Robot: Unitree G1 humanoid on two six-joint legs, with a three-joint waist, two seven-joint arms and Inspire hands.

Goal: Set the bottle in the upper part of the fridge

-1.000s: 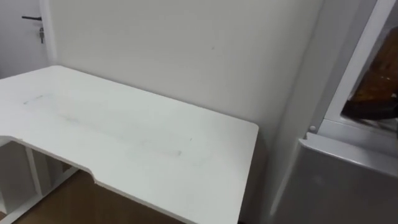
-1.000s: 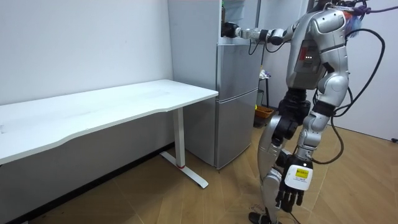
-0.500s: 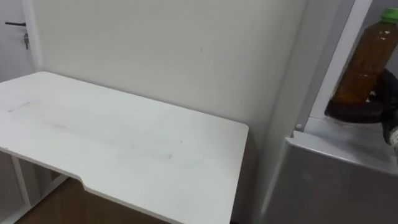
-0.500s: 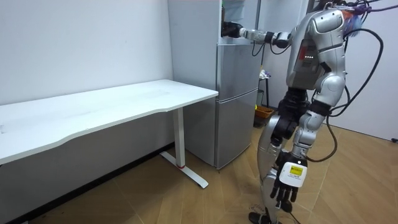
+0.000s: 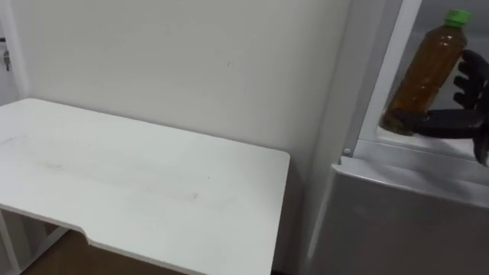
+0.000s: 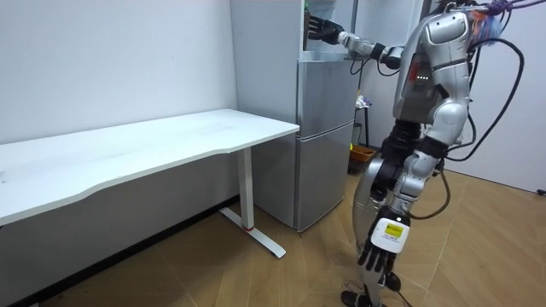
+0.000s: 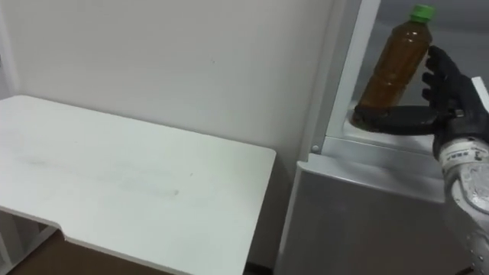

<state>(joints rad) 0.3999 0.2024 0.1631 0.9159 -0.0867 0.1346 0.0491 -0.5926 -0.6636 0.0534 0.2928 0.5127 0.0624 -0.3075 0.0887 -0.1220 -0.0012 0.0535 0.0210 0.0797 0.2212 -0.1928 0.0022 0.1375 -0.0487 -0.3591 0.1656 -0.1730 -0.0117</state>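
A bottle (image 7: 393,65) of brown drink with a green cap stands tilted in the open upper compartment of the silver fridge (image 7: 367,206). My right hand (image 7: 451,103) is beside it on the right. Its thumb lies across the front of the bottle's base and hides it, while the fingers (image 7: 439,72) are spread a little apart from the bottle's side. In the room view I stand in front of the fridge (image 6: 324,128) with my right arm stretched into the upper part. My left hand (image 6: 382,251) hangs low by my leg with relaxed fingers.
The fridge's lower door (image 5: 397,221) is closed. A long white table (image 7: 114,183) stands against the wall right next to the fridge on my left. In the room view, small items sit on the wooden floor beyond the fridge (image 6: 363,153).
My right hand opened and drew back a little from the bottle in the upper compartment. The fingers have come away from the bottle's side. The head view shifted, bringing the bottle fully into sight.
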